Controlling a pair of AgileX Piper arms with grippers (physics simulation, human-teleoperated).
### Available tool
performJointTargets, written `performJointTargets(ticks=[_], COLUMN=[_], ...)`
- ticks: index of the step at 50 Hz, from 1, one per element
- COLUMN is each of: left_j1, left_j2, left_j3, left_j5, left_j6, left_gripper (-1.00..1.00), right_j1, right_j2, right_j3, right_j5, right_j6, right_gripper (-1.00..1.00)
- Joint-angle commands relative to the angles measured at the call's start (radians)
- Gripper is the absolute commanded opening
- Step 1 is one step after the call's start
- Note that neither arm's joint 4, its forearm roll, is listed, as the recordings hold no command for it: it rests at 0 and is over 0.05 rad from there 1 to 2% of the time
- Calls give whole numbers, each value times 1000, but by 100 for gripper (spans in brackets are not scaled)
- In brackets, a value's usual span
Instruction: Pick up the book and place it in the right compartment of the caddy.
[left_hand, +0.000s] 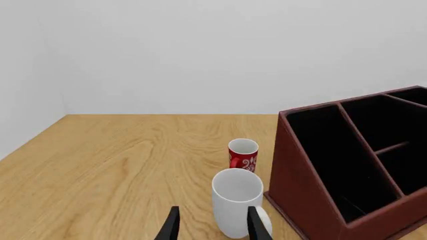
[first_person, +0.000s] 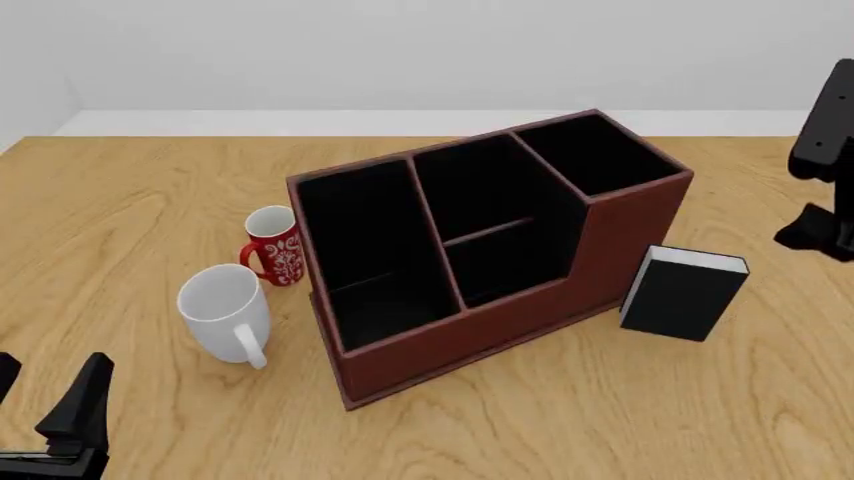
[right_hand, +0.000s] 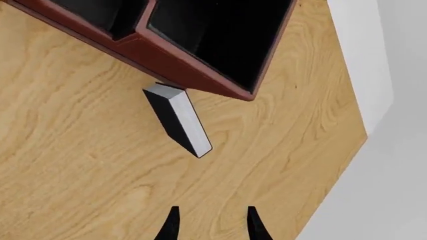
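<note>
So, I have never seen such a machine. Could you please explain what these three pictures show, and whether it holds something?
These are simulator renders of two robot arms at a wooden table. One picture comes from a fixed camera above and behind the arms; the other two come from small cameras on each arm's wrist, looking along its fingers.

On the table stands a red-brown caddy with four black sections. Left of it stand a white mug and a red patterned mug. Right of it stands a black book, upright, close beside the caddy.

The left pincer points toward the white mug. The right pincer hangs above the table near the book. Both are open and hold nothing.
</note>
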Motion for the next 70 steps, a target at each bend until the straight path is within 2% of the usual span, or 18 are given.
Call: performJointTargets(ticks=[1, 11, 19, 24, 39, 43, 55, 70], left_j1=[0, 0, 0, 0, 0, 0, 0, 0], left_j2=[0, 0, 0, 0, 0, 0, 0, 0], left_j3=[0, 0, 0, 0, 0, 0, 0, 0], left_j5=[0, 0, 0, 0, 0, 0, 0, 0], left_j6=[0, 0, 0, 0, 0, 0, 0, 0], left_gripper=[100, 100, 100, 100, 100, 100, 100, 100], right_j1=[17, 59, 70, 78, 18, -9, 7, 39], right_j2=[66, 110, 138, 143, 179, 204, 245, 273], right_j3=[-8, 64, 63, 107, 127, 128, 88, 102], right_j5=[-36, -122, -143, -173, -208, -221, -221, -242], right_j6=[14, 57, 72, 84, 61, 40, 39, 75], right_gripper=[100, 100, 100, 100, 100, 100, 100, 100])
